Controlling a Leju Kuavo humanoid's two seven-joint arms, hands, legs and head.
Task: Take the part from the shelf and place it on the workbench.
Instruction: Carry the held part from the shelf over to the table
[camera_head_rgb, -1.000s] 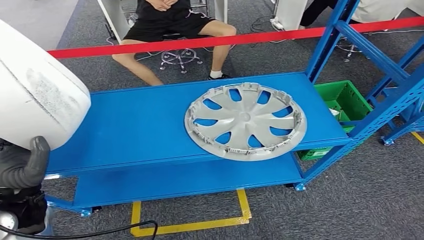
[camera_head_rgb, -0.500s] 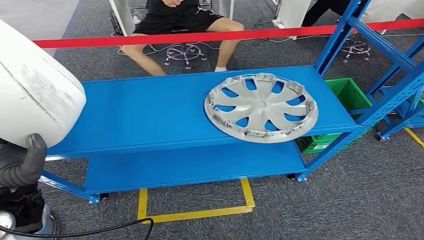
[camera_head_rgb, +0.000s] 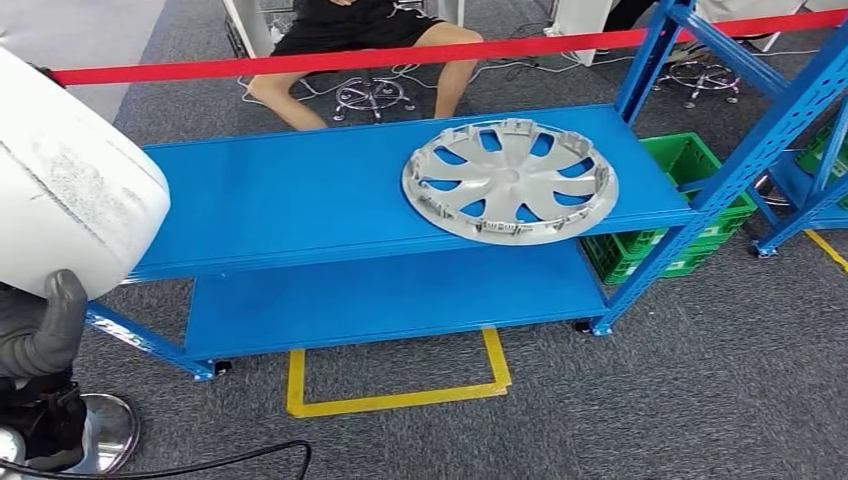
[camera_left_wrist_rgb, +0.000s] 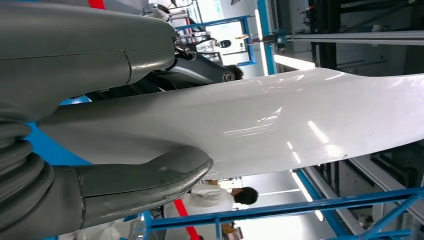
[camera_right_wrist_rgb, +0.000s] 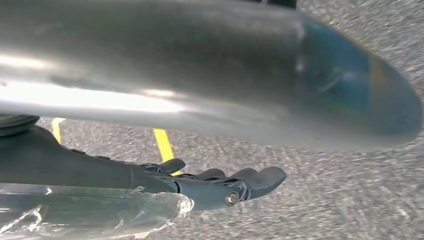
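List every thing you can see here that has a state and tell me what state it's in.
White part: gripped by the left hand, raised.
Right hand: holds nothing, fingers held together.
Hubcap: lying flat on the blue bench, overhanging its front edge.
Green crate: open, on the floor.

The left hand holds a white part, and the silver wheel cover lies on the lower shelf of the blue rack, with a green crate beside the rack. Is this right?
Not quite. In the head view the silver wheel cover lies on the upper shelf of the blue rack, not the lower shelf. The rest stands: the left hand holds the white part, and the green crate sits beside the rack.
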